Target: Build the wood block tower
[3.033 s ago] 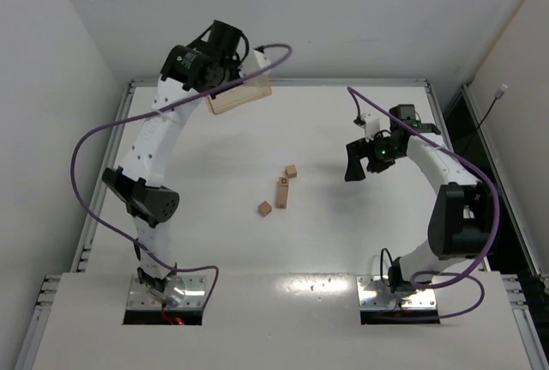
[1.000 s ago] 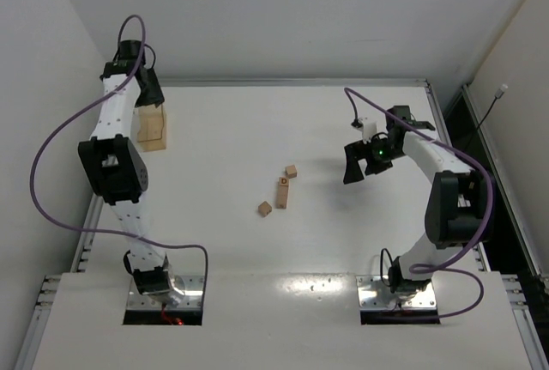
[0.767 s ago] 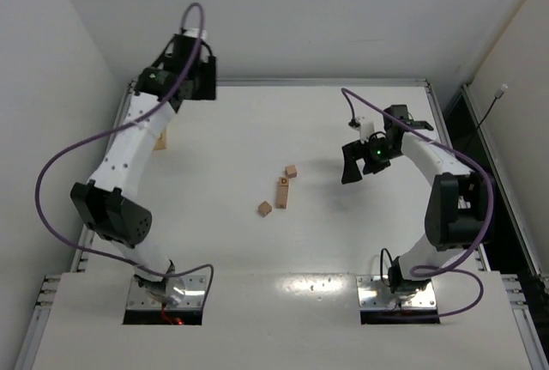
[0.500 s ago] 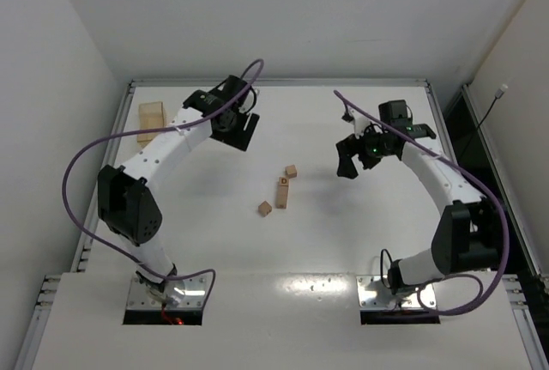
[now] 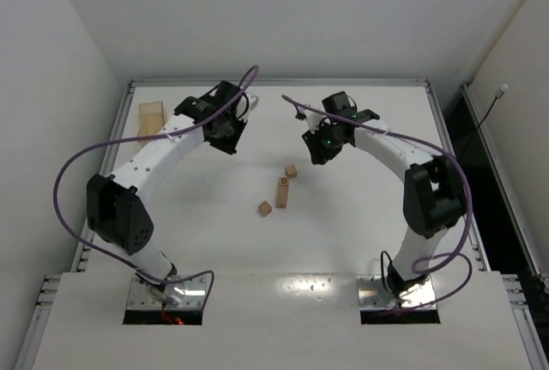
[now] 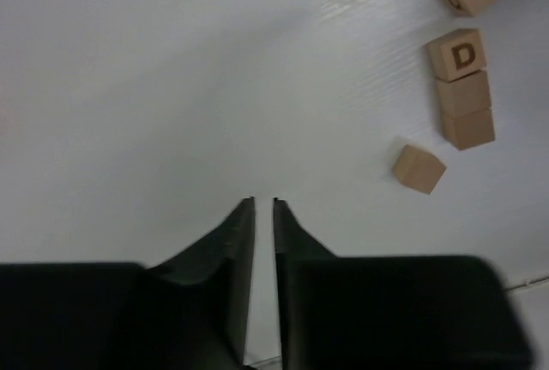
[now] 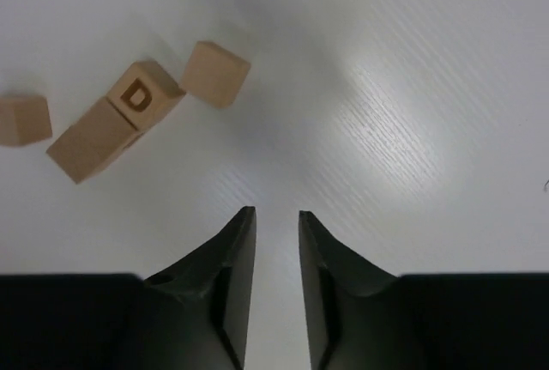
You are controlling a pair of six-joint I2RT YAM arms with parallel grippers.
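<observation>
Hanging over the white table (image 5: 369,233) with the left gripper (image 5: 225,130) off to the far left of the wood block tower (image 5: 282,191) and the right gripper (image 5: 319,148) near it on the far right, touching no block. Showing the left jaws pinched to a thin slit and the right jaws only slightly wider, both gripping nothing. Lying near mid-table as a short row, apparently flat, with the D-stamped cube (image 6: 463,54) at the far end. Leaving two pieces separate: the far loose cube (image 5: 292,171) just beyond the row, nearest the right gripper, and the near loose cube (image 5: 265,209) just beside it on the near left. Resting well apart at the far-left edge, the tan tray (image 5: 152,117), seemingly parked clear of the work. Aiming both wrist cameras down at the blocks, probably to line up a pick. Needing wider jaws before any grasp, and care not to nudge the slim row.
</observation>
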